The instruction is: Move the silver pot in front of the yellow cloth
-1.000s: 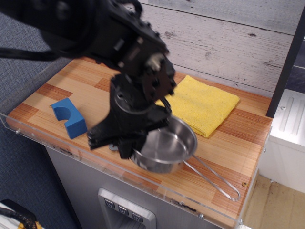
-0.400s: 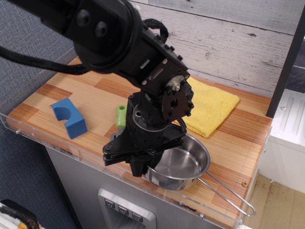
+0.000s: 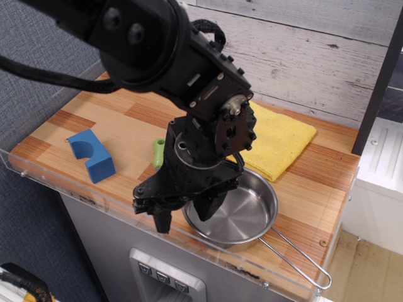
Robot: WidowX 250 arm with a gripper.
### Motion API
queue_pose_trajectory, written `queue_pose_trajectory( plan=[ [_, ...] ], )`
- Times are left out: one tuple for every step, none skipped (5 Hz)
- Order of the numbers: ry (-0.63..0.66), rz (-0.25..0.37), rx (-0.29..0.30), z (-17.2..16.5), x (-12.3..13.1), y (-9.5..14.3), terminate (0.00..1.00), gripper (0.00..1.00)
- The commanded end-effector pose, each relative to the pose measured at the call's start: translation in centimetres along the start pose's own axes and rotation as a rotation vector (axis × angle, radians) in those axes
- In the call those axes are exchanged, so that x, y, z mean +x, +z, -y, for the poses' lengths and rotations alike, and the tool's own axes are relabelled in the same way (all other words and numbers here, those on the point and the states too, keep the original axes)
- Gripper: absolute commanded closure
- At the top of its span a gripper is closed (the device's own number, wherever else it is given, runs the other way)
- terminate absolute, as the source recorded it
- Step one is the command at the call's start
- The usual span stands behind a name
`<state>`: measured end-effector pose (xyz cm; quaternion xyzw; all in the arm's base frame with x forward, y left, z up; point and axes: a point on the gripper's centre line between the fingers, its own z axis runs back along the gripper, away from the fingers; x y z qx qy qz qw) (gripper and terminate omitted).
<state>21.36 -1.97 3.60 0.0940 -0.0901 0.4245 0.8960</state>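
The silver pot [image 3: 242, 217] sits on the wooden table near its front edge, just in front of the yellow cloth [image 3: 277, 139]. Its wire-loop handle [image 3: 299, 258] points to the front right corner. My gripper [image 3: 184, 216] hangs over the pot's left rim with its jaws spread. One finger [image 3: 160, 221] is outside the rim and the other [image 3: 206, 209] is inside the pot. Neither finger visibly presses the rim. The arm hides the cloth's left part.
A blue foam block [image 3: 92, 155] lies at the left. The green handle of a spatula [image 3: 158, 153] shows beside the arm, the rest of it hidden. A clear acrylic lip [image 3: 94, 192] runs along the table's front edge. A plank wall stands behind.
The pot moved right and forward with my gripper, then settled on the table. The jaws, closed on the pot's left rim before, have spread apart.
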Motion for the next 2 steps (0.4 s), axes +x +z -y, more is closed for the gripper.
queue_pose_trajectory(
  plan=[
    [-0.001,0.031,-0.033,-0.1,0.3,1.4,0.0,0.0],
    [-0.017,0.053,-0.062,0.0,1.1,2.6,1.0,0.0]
  ],
)
